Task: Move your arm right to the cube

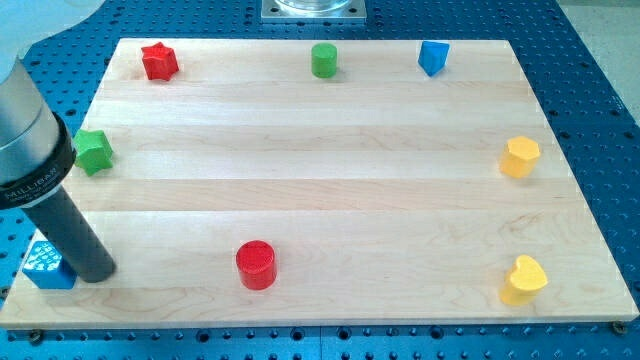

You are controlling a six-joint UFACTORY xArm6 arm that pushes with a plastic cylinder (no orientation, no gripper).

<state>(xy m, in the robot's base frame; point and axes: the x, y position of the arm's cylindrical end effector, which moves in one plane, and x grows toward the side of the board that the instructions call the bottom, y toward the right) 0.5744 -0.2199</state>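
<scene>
My tip (pixel 92 272) is down at the view's lower left, rod pointing straight down.

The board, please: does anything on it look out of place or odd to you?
Only the blue cube: it sits at the board's bottom-left edge, partly hidden behind my tip, which is right beside it. The other blocks sit fully on the board, undamaged.

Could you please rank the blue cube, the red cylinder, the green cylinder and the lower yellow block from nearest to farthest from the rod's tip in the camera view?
From my tip, at the view's lower left:
1. blue cube, touching, just left of it.
2. red cylinder, bottom centre.
3. green cylinder, top centre.
4. lower yellow block, bottom right corner.
</scene>
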